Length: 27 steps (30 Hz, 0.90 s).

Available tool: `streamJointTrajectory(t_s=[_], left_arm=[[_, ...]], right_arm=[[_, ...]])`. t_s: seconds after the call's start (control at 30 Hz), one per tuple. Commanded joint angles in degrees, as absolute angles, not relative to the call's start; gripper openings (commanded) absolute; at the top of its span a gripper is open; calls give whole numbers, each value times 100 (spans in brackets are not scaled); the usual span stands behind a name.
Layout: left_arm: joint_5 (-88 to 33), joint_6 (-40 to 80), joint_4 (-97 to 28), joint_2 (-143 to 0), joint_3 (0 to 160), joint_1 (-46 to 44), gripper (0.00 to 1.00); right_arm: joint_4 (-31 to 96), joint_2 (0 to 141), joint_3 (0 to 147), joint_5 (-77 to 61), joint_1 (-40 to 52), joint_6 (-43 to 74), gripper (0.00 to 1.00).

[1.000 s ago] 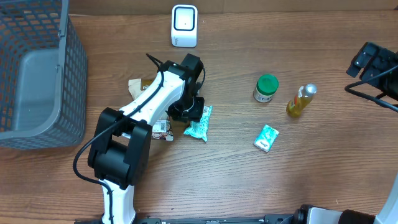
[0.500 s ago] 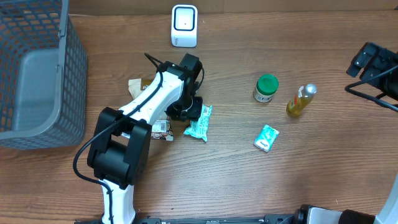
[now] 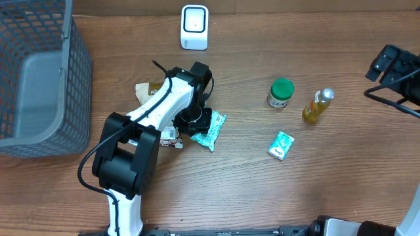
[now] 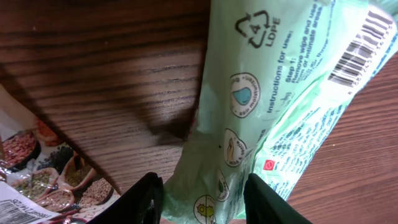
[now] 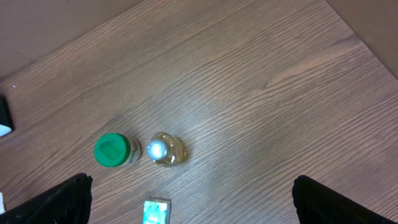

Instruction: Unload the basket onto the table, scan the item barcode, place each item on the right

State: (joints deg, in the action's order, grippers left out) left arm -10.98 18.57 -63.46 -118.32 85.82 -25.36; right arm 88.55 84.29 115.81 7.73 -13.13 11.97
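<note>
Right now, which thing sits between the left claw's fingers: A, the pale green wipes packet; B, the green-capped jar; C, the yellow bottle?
A: in the left wrist view the wipes packet sits bunched between the fingers of the left claw.

**White shells, black joints**

The left arm (image 3: 157,108) has white shells between bulky black joint housings, and 1 black cable (image 3: 80,172) loops beside its base. The left claw (image 4: 202,186) ends in 2 matt black fingers (image 4: 142,199). The right arm (image 3: 396,65) is white and black, and the right claw (image 5: 191,186) has 2 matt, dark tips.
</note>
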Motion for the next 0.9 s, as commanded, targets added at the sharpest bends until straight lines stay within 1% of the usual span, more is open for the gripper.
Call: streamJointTrajectory(t_s=[0.0, 0.4, 0.57, 0.63, 0.73, 0.77, 0.8, 0.87], left_arm=[[-1194, 1925, -6357, -11688, 8543, -2515, 43], [-1100, 1929, -6191, -11690, 8346, -2515, 43], [-1100, 1929, -5927, -11688, 8055, -2517, 39], [-1100, 1929, -5854, -11690, 7964, -2517, 34], [-1100, 1929, -5843, -11690, 7931, -2515, 20], [-1105, 1929, -5846, -11688, 7931, -2512, 19], [-1103, 1929, -5843, -11688, 7933, -2510, 19], [-1100, 1927, -5843, -11688, 7933, -2510, 26]], right_arm=[[8842, 8425, 11590, 786, -1326, 1170, 100], [8842, 8425, 11590, 786, -1326, 1170, 100], [8840, 8425, 11590, 788, -1326, 1170, 100], [8840, 8425, 11590, 786, -1326, 1170, 100], [8840, 8425, 11590, 786, -1326, 1170, 100], [8842, 8425, 11590, 786, -1326, 1170, 100], [8840, 8425, 11590, 786, -1326, 1170, 100], [8840, 8425, 11590, 786, -1326, 1170, 100]])
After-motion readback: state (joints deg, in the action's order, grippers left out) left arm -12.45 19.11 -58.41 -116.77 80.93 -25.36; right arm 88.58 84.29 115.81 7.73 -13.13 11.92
